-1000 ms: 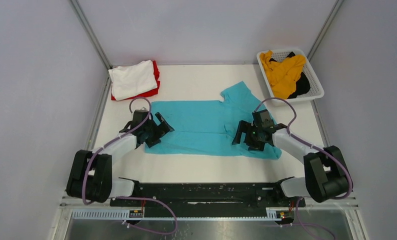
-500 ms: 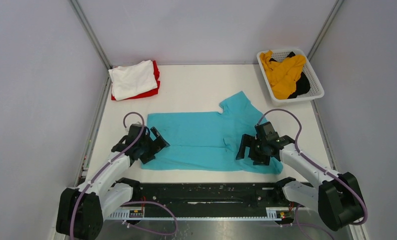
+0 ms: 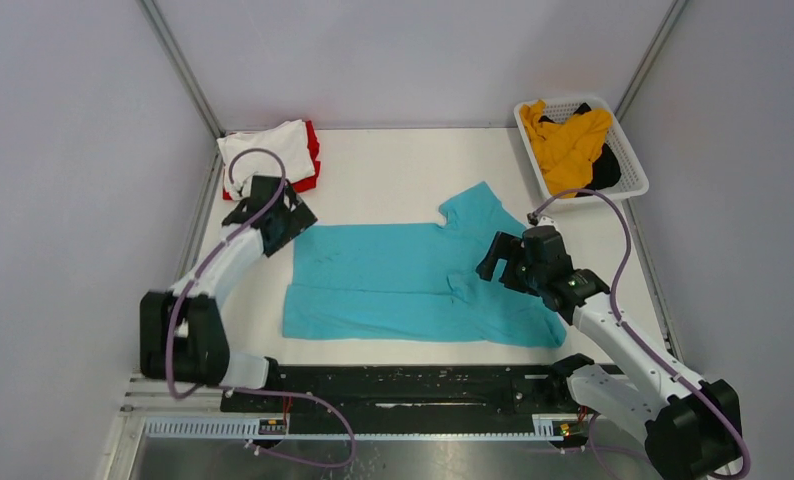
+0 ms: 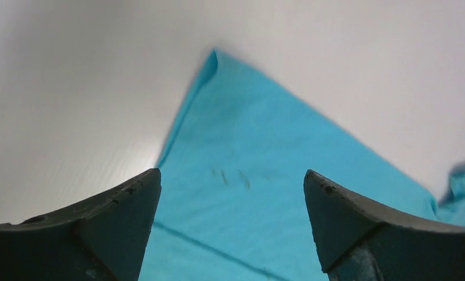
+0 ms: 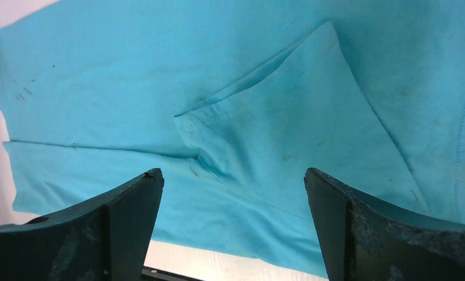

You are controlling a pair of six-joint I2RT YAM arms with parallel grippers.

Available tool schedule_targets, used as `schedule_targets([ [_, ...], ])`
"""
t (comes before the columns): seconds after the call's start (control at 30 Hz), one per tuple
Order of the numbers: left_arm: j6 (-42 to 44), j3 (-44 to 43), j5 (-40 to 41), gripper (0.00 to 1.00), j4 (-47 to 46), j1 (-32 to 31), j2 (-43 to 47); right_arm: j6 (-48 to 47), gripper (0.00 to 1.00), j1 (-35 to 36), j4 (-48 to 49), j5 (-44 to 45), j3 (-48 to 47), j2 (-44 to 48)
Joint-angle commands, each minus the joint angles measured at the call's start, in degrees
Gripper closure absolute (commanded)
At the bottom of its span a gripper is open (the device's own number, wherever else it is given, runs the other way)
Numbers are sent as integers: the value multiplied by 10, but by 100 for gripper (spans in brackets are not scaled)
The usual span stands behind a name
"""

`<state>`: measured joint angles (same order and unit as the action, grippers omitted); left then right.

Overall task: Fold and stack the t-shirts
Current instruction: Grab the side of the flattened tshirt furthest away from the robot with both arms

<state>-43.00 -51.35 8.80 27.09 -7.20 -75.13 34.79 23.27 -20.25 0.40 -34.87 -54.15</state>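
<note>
A teal t-shirt (image 3: 403, 285) lies flat across the middle of the table, its sleeve (image 5: 289, 117) folded onto the body. My left gripper (image 3: 291, 222) hovers open over the shirt's far left corner (image 4: 214, 58), with nothing between its fingers. Over the shirt's right part, near the sleeve, my right gripper (image 3: 497, 262) is open and empty. A folded white t-shirt (image 3: 265, 155) rests on a red t-shirt (image 3: 311, 150) at the back left. The mustard yellow t-shirt (image 3: 571, 145) and the black t-shirt (image 3: 603, 175) lie crumpled in the basket.
The white mesh basket (image 3: 633, 165) stands at the back right corner. Grey walls close in the table on three sides. The black rail (image 3: 403, 385) with both arm bases runs along the near edge.
The teal shirt slid toward the near edge. The left gripper then swung from its near left edge to its far left corner. The right gripper drew back from the near right edge.
</note>
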Motion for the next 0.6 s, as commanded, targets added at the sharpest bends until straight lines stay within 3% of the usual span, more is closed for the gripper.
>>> schedule_targets([
  [0.0, 67, -103, 40, 11, -14, 20, -125, -16, 1, 3, 29, 47, -4, 11],
  [0.3, 94, -299, 47, 30, 69, 37, -379, -40, 0, 2, 48, 65, 2, 9],
  [0.57, 82, -293, 30, 51, 80, 37, -386, -49, 1, 2, 52, 75, 3, -2],
])
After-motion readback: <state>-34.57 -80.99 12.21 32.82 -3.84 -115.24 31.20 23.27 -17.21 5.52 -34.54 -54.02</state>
